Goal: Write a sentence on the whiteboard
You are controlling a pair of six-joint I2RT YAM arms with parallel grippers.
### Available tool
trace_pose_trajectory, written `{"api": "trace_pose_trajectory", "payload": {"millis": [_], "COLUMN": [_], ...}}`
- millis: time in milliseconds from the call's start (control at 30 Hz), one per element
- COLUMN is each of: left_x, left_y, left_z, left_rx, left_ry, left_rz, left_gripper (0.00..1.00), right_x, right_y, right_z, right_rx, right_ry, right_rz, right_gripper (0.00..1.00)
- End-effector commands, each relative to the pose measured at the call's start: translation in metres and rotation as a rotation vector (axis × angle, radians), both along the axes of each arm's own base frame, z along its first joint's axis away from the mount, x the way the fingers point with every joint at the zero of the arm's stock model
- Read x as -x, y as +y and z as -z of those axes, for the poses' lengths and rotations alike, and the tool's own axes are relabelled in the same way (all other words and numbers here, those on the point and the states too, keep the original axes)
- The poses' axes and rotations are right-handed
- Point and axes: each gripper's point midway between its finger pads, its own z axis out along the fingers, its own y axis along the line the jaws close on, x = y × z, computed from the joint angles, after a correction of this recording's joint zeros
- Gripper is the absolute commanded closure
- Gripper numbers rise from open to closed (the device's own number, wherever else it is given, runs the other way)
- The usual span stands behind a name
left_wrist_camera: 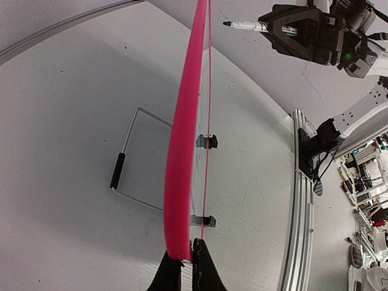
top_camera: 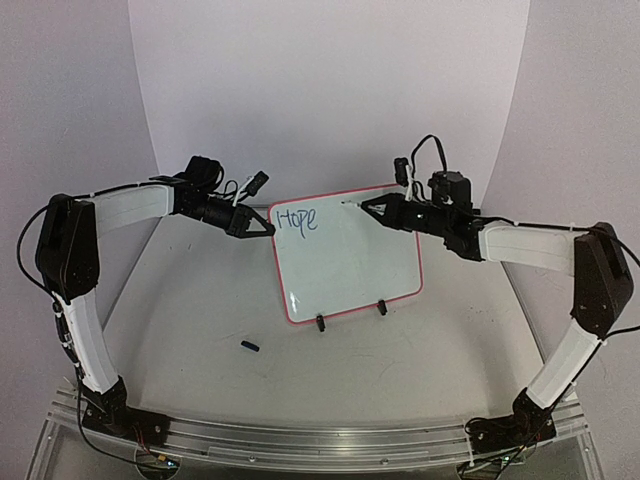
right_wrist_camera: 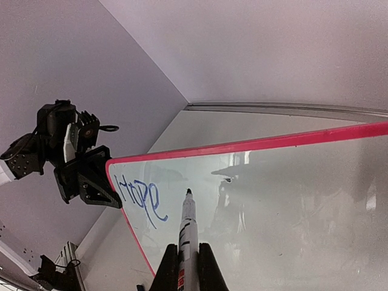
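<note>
Whiteboard [top_camera: 350,262] stands upright, left gripper [top_camera: 260,226] clamped on its left edge. Right gripper [top_camera: 372,207] clamped on marker [right_wrist_camera: 187,227], tip just off the board. The sentence [top_camera: 297,219] reads "Hope". Cap [top_camera: 250,346] lies on table [top_camera: 190,300], near-left.

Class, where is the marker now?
Top view, right of centre: the marker sits in the right claw, its tip near the whiteboard's top edge, right of the written word.

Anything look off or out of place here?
A small dark piece, possibly the cap of the marker, lies loose on the table in front of the whiteboard. Nothing else stands out.
</note>
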Motion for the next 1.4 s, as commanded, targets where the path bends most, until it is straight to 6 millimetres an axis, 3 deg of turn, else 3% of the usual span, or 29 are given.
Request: {"api": "trace_pose_trajectory", "payload": {"millis": [0,467,933,1200,1367], "left_x": [0.018,0.020,0.022,0.023,0.024], "left_y": [-0.004,-0.006,-0.009,-0.011,-0.012], "left_z": [0.022,0.022,0.022,0.022,0.023], "left_rx": [-0.101,-0.104,-0.104,-0.105,-0.107], "left_ry": [0.004,0.003,0.002,0.000,0.002], "left_rz": [0.032,0.039,0.046,0.050,0.053], "left_gripper": [1.00,1.00,1.00,1.00,1.00], "right_x": [-0.018,-0.029,-0.009,0.007,0.013], "right_y": [0.001,0.010,0.006,-0.004,0.003], "right_z": [-0.019,-0.019,0.030,0.049,0.049], "right_rx": [-0.037,-0.019,0.054,0.080,0.074], "right_ry": [-0.048,-0.063,0.054,0.103,0.108], "right_rz": [0.042,0.022,-0.020,-0.012,-0.048], "right_gripper": [1.00,1.00,1.00,1.00,1.00]}}
